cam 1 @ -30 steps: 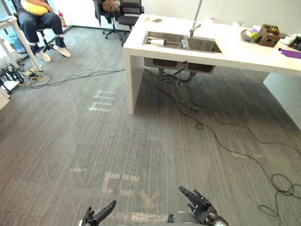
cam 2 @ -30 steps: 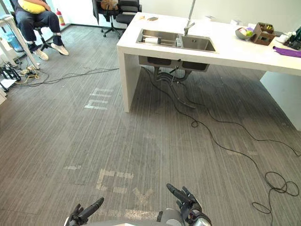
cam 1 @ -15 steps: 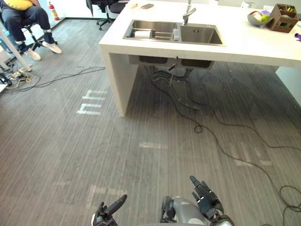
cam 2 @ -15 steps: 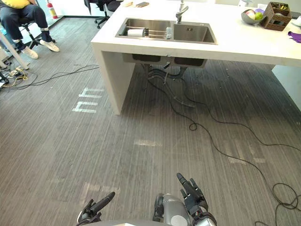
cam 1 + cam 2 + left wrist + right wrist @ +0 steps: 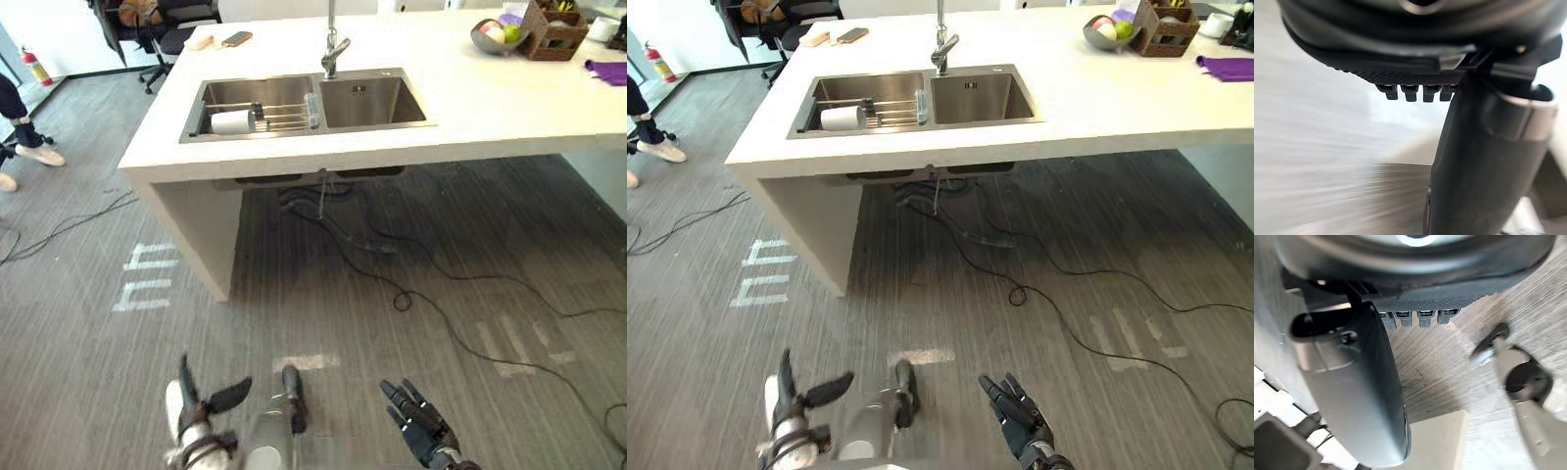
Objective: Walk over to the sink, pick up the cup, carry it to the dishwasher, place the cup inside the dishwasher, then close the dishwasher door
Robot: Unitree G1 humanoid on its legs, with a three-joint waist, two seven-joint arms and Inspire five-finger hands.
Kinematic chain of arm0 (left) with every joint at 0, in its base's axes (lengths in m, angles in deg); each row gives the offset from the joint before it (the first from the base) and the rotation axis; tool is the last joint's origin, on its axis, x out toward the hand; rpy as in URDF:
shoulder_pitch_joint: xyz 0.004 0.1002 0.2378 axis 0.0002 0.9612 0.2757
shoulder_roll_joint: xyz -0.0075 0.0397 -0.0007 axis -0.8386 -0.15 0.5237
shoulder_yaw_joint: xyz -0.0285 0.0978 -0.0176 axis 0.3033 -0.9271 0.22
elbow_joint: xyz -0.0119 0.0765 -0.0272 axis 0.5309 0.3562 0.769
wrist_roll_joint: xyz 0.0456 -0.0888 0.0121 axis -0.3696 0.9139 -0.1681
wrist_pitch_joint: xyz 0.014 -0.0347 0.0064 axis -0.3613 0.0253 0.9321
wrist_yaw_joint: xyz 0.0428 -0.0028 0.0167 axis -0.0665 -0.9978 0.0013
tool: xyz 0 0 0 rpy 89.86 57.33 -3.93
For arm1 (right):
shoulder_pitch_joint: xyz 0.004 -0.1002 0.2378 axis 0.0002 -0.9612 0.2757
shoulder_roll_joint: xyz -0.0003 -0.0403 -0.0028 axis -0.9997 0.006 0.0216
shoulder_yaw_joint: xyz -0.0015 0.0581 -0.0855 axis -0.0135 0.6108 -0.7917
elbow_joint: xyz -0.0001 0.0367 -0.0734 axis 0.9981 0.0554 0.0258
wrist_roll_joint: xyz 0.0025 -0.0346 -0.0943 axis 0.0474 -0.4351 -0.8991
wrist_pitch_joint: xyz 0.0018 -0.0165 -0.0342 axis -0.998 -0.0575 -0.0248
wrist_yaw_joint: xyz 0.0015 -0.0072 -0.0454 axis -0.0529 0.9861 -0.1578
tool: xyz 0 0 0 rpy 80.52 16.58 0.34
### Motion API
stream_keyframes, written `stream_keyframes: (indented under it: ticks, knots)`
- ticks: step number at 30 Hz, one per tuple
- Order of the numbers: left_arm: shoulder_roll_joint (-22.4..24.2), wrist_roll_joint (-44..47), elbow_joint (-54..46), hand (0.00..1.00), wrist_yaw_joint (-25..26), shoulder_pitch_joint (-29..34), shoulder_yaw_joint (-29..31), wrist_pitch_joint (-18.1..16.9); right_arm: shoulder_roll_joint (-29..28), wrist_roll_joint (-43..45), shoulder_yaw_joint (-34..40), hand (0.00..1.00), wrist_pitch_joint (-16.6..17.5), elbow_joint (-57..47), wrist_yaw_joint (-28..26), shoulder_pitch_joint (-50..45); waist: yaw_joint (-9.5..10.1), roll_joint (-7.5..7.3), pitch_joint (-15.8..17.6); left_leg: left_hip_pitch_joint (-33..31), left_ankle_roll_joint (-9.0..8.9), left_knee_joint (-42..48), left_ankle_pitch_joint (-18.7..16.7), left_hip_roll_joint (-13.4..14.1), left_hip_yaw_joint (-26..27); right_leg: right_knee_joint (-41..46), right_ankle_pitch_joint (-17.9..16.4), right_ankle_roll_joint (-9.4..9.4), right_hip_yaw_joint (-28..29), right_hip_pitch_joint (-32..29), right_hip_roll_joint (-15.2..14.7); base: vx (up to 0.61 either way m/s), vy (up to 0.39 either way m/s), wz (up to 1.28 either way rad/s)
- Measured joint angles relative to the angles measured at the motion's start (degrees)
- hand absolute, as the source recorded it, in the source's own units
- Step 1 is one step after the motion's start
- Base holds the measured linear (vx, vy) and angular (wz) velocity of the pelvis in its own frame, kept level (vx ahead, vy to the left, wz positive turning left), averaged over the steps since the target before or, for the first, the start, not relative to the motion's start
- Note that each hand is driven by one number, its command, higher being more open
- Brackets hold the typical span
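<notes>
Matte white slab worktop (image 5: 490, 93), brushed-steel double sink (image 5: 377, 98), white cylindrical cup (image 5: 232, 121) on its side on wire rack (image 5: 282, 119) in left basin, ribbed grey floor (image 5: 78, 392), left hand (image 5: 194, 431) and right hand (image 5: 421, 433) fingers straight, empty.

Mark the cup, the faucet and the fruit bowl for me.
cup (image 5: 232, 121): left eye view, on its white side.
faucet (image 5: 337, 48): left eye view, on the spout.
fruit bowl (image 5: 489, 46): left eye view, on its grey outer wall.
</notes>
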Motion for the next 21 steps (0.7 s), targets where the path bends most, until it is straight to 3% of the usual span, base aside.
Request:
stream_keyframes:
  ticks: [2, 3, 4, 5, 6, 7, 8, 9, 10, 11, 12, 13, 14, 15, 17, 19, 20, 21]
  knots:
    - [0.0, -3.38, -8.61, 1.0, 2.37, -1.32, -1.4, 0.15, -0.14, -0.4, -1.63, 1.0, -0.55, -1.01, 1.46, 0.73, -0.3, -1.14, -0.38, -1.0, 1.65, 2.85, 1.1, -1.5, 0.76, 3.76, -0.76, 0.09, 0.94, -1.35, -2.1, 0.62, 0.303, -0.17]
    - [-0.44, -6.2, -15.23, 1.0, 3.59, -2.71, -1.61, 0.25, -0.2, -0.91, -2.43, 1.0, -1.77, -1.52, 3.04, 1.66, -0.33, -1.3, -0.6, -0.61, 5.17, 3.58, 1.77, -3.09, 0.75, 8.38, -0.01, 1.42, 1.54, -2.97, -4.06, 0.74, 0.376, 0.0]
    - [-1.94, -9.41, -19.61, 1.0, 5.18, -5.29, -1.51, 0.16, -0.74, -1.39, -2.49, 1.0, -3.2, -2.41, 4.84, 1.78, -0.46, -2.2, -1.09, 1.0, 8.88, 3.45, 0.06, -5.45, 1.25, 14.18, 1.57, 4.06, 1.43, -4.25, -5.89, 0.61, 0.322, 0.11]
    - [-2.79, -10.84, -21.12, 1.0, 5.91, -6.68, -1.33, 0.12, -0.86, -1.89, -2.48, 1.0, -3.85, -2.86, 5.7, 1.54, -0.46, -2.46, -1.27, 2.19, 9.57, 3.19, -0.77, -6.46, 1.3, 17.56, 3.11, 5.92, 1.44, -5.03, -6.73, 0.6, 0.289, 0.28]
    - [-4.72, -13.45, -24.01, 1.0, 7.82, -9.14, -0.57, -0.44, -1.02, -2.28, -3.26, 1.0, -4.96, -3.49, 7.52, 1.35, -0.56, -2.63, -1.6, 5.41, 9.79, 2.37, -2.74, -8.22, 1.11, 26.19, 8.68, 9.9, 1.52, -7.49, -7.97, 0.59, 0.263, 0.22]
    - [-6.66, -15.31, -27.14, 1.0, 9.79, -10.89, 0.76, -1.26, -0.82, -2.34, -3.79, 1.0, -5.81, -4.95, 8.93, 1.37, -0.85, -2.94, -1.67, 9.01, 10.12, 0.89, -4.16, -9.77, 0.77, 36.12, 17.26, 14.93, 1.61, -11.05, -9.27, 0.58, 0.248, 0.19]
    - [-7.66, -15.7, -28.18, 1.0, 10.98, -11.82, 1.0, -1.81, -0.75, -2.31, -3.93, 1.0, -5.91, -5.63, 9.69, 1.13, -1.45, -3.1, -1.75, 10.85, 9.58, -0.15, -4.84, -10.38, 0.36, 42.04, 19.98, 16.11, 1.68, -13.34, -10.01, 0.53, 0.199, 0.13]
    - [-9.04, -16.63, -29.2, 1.0, 13.17, -13.37, 1.94, -2.54, -0.46, -2.31, -4.94, 1.0, -6.02, -6.64, 11.24, 1.48, -1.91, -3.07, -1.92, 14.97, 7.96, -2.39, -5.95, -11.43, -0.14, 53.55, 19.53, 14.75, 0.48, -18.95, -12.0, 0.56, 0.184, 0.06]
    - [-9.54, -17.42, -29.75, 1.0, 15.19, -13.92, 2.24, -3.04, 0.36, -2.3, -6.39, 1.0, -6.17, -8.04, 12.58, 1.23, -2.31, -2.53, -2.51, 19.03, 6.84, -5.25, -6.8, -11.67, -0.53, 59.83, 17.43, 11.36, -1.17, -24.07, -13.08, 0.53, 0.166, 0.02]
    - [-9.66, -17.45, -30.06, 1.0, 16.12, -13.91, 2.13, -3.12, 0.45, -2.29, -7.29, 1.0, -6.19, -8.57, 13.02, 1.14, -2.5, -2.29, -3.01, 20.73, 6.6, -6.66, -6.95, -11.58, -0.73, 60.83, 16.32, 9.73, -1.85, -26.56, -13.19, 0.52, 0.134, -0.02]
    - [-9.98, -17.54, -30.44, 1.0, 17.76, -14.1, 2.13, -3.33, 0.64, -2.29, -8.51, 1.0, -6.29, -9.75, 13.97, 1.21, -2.77, -2.2, -3.28, 24.15, 6.67, -9.2, -6.88, -11.37, -1.11, 60.03, 13.71, 7.93, -2.99, -31.06, -13.16, 0.26, 0.053, 0.01]
    - [-10.09, -18.01, -30.4, 1.0, 18.61, -14.09, 2.11, -3.4, 0.57, -2.28, -8.71, 1.0, -6.51, -10.2, 14.41, 1.31, -3.04, -2.12, -3.32, 25.44, 6.57, -10.01, -6.94, -11.25, -1.34, 58.25, 12.24, 7.5, -3.53, -32.99, -13.1, 0.35, 0.031, 0.11]
    - [-10.21, -18.77, -30.32, 1.0, 19.59, -14.12, 2.07, -3.46, 0.33, -2.17, -8.68, 1.0, -6.62, -11.05, 15.23, 1.49, -3.73, -2.3, -3.47, 27.43, 6.1, -11.26, -7.2, -10.71, -2.19, 52.28, 9.42, 6.96, -4.72, -36.14, -12.63, 0.41, -0.062, 0.37]
    - [-10.32, -19.15, -30.29, 1.0, 20.28, -14.36, 1.53, -4.06, -0.54, -2.18, -8.55, 1.0, -6.68, -12.69, 16.11, 1.48, -4.62, -2.15, -3.39, 28.78, 4.65, -11.57, -8.11, -9.38, -4.16, 41.02, 8.17, 6.72, -5.06, -38.91, -11.0, 0.49, -0.097, 0.51]
    - [-10.2, -19.18, -30.3, 1.0, 20.81, -14.5, 0.37, -5.35, -1.16, -2.17, -8.43, 1.0, -7.26, -14.03, 16.23, 1.1, -5.2, -2.12, -3.38, 30.41, 2.63, -11.47, -9.48, -7.96, -6.45, 28.42, 8.92, 7.35, -2.48, -39.17, -8.26, 0.45, -0.197, 0.63]
    - [-10.13, -19.77, -30.34, 1.0, 21.06, -14.25, -1.57, -6.57, -1.71, -2.13, -8.41, 1.0, -8.27, -14.67, 16.35, 0.31, -5.0, -2.79, -3.69, 33.09, 0.36, -10.13, -12.27, -7.29, -8.87, 17.6, 14.13, 7.59, 1.44, -37.62, -6.6, 0.42, -0.258, 0.68]
    - [-10.2, -21.58, -30.47, 1.0, 21.42, -13.81, -2.26, -7.11, -2.47, -2.12, -8.44, 1.0, -8.95, -15.08, 16.31, -1.02, -4.99, -4.83, -4.8, 34.66, -0.4, -8.39, -15.02, -8.29, -10.68, 15.9, 22.27, 8.36, 3.45, -36.87, -7.54, 0.43, -0.319, 0.62]
    - [-7.68, -23.76, -30.68, 1.0, 22.52, -12.2, -3.17, -7.34, -1.19, -2.15, -7.97, 1.0, -10.53, -15.87, 16.2, -0.71, -4.91, -2.25, -5.28, 35.58, -1.8, -6.25, -17.31, -5.73, -11.37, 19.42, 18.54, 7.41, 2.06, -35.84, -6.15, 0.42, -0.317, 0.6]
